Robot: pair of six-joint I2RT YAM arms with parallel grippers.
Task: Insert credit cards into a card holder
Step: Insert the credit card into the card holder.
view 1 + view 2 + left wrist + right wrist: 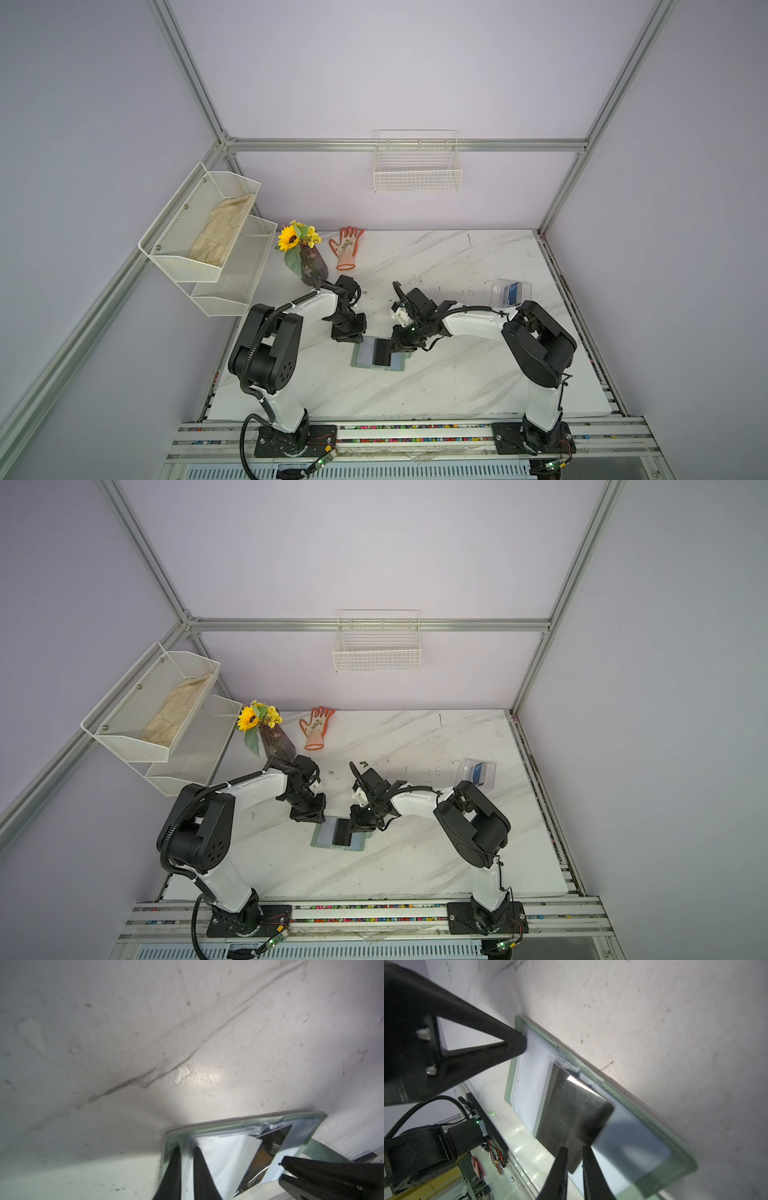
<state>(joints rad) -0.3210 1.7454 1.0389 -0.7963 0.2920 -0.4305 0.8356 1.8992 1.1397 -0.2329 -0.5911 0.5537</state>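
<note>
Claw state: right claw grips black card, long axis 12–6, sleeve at its 9 o'clock; left claw pinches card holder at 10 o'clock.

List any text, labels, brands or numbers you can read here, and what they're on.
None can be read.
black card: scuffs and glare only, no print shows.
card holder: no lettering shows.
glove: dark marks on the back, too small to read.
blue card in the clear box: too small to tell.
</note>
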